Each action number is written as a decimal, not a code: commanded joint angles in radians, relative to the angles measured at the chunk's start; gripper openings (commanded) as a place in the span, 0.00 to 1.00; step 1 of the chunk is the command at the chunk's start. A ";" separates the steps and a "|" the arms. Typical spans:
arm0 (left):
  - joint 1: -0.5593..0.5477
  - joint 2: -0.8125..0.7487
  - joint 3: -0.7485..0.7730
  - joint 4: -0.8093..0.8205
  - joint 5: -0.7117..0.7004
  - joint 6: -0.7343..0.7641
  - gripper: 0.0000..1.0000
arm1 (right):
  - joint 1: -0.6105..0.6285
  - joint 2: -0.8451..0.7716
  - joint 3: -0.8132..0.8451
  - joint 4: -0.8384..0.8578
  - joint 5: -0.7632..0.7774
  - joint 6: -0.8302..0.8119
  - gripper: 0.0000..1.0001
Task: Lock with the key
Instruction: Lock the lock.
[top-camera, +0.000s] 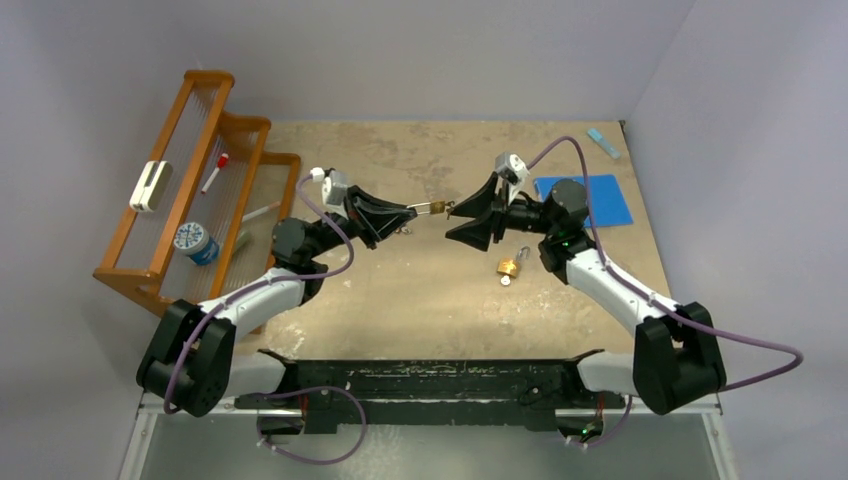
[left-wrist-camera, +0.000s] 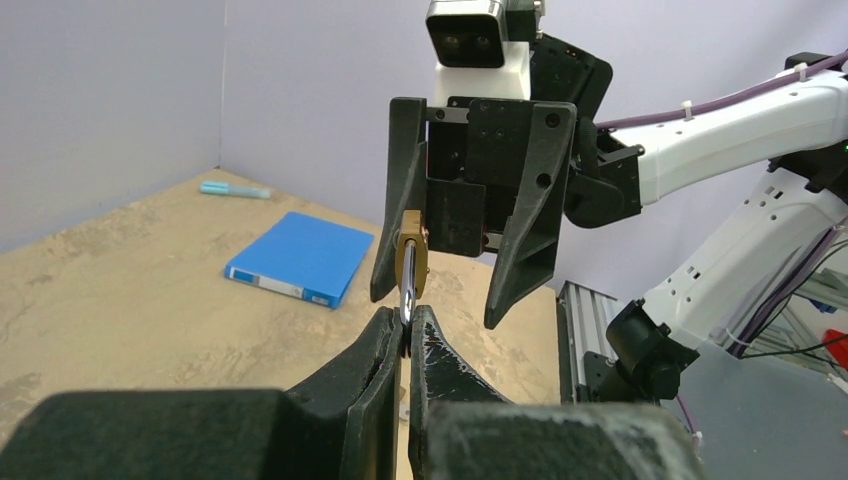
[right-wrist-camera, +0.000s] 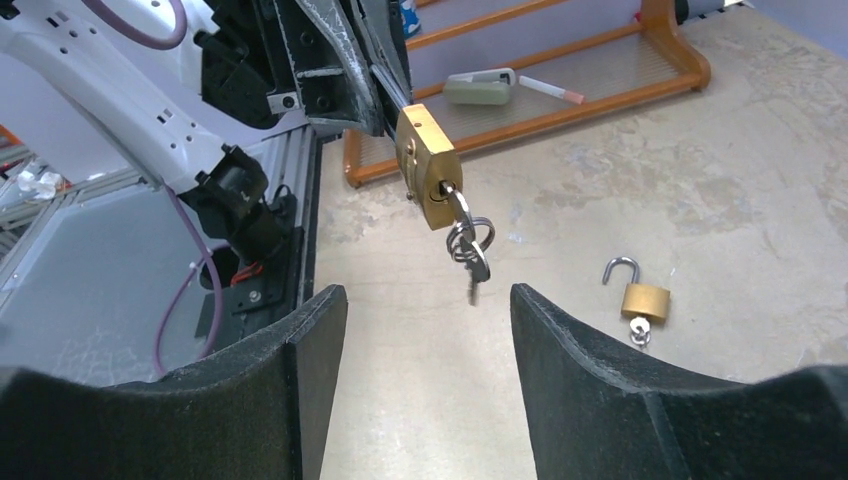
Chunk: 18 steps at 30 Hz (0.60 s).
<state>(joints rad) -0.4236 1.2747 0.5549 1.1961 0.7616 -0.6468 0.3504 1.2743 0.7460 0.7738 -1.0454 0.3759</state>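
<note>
My left gripper (top-camera: 405, 211) is shut on the steel shackle of a brass padlock (top-camera: 432, 208) and holds it above the table; the lock also shows in the left wrist view (left-wrist-camera: 411, 262) and in the right wrist view (right-wrist-camera: 428, 167). A key (right-wrist-camera: 458, 204) sits in its keyhole with a ring and spare key (right-wrist-camera: 474, 252) hanging. My right gripper (top-camera: 465, 216) is open, facing the lock, its fingers (right-wrist-camera: 300, 340) a little short of the keys. A second brass padlock (top-camera: 510, 267) lies on the table with its shackle open and a key in it; the right wrist view shows it too (right-wrist-camera: 640, 297).
A blue notebook (top-camera: 585, 200) lies at the back right, with a light blue marker (top-camera: 602, 142) beyond it. A wooden rack (top-camera: 190, 185) with an eraser, a pen and a round tub stands at the left.
</note>
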 joint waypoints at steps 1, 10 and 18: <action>0.009 -0.018 0.011 0.098 -0.007 -0.025 0.00 | 0.000 0.007 0.010 0.113 -0.038 0.034 0.63; 0.013 -0.012 0.012 0.099 0.007 -0.025 0.00 | -0.002 -0.039 -0.011 0.113 0.117 -0.026 0.70; 0.014 -0.006 0.012 0.113 0.024 -0.033 0.00 | -0.001 -0.049 -0.021 0.151 0.172 -0.047 0.73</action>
<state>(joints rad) -0.4191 1.2751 0.5549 1.2198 0.7738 -0.6647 0.3504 1.2533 0.7277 0.8383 -0.9165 0.3531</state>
